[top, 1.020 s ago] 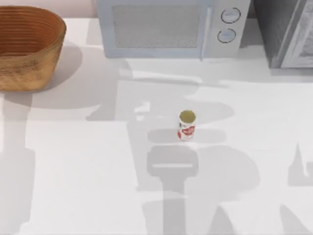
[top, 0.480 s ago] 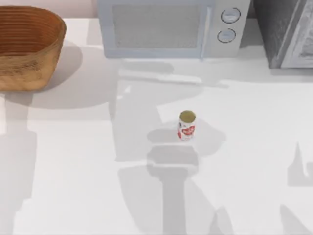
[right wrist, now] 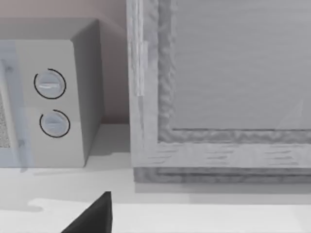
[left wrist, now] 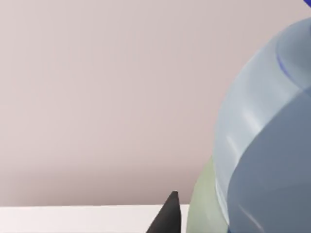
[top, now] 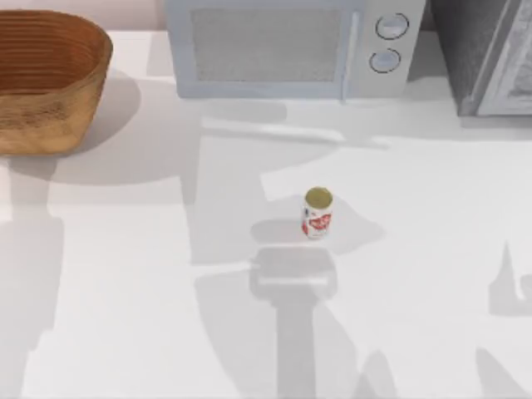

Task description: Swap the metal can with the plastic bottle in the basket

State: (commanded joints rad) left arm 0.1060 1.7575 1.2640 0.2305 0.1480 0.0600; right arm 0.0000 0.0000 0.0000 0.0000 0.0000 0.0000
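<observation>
The metal can (top: 317, 213), white and red with a dull gold top, stands upright on the white table near the middle in the top view. The tan wicker basket (top: 51, 116) sits at the far left corner, and the part of its inside that shows holds nothing. In the left wrist view the clear blue-tinted plastic bottle (left wrist: 267, 145) looms very close, raised above the table with the wall behind it. My left gripper (left wrist: 209, 218) is shut on it, one dark fingertip (left wrist: 167, 217) showing beside it. A dark part of my right gripper (right wrist: 92, 218) hangs over the table's far right.
A pale microwave (top: 274, 46) with two round knobs stands along the back edge, also seen as the microwave (right wrist: 48, 102) in the right wrist view. A grey cabinet (top: 490, 58) fills the back right corner. Arm shadows lie across the table around the can.
The arm shadows on the table have shifted and redrawn around the can. The can and the basket have stayed where they were.
</observation>
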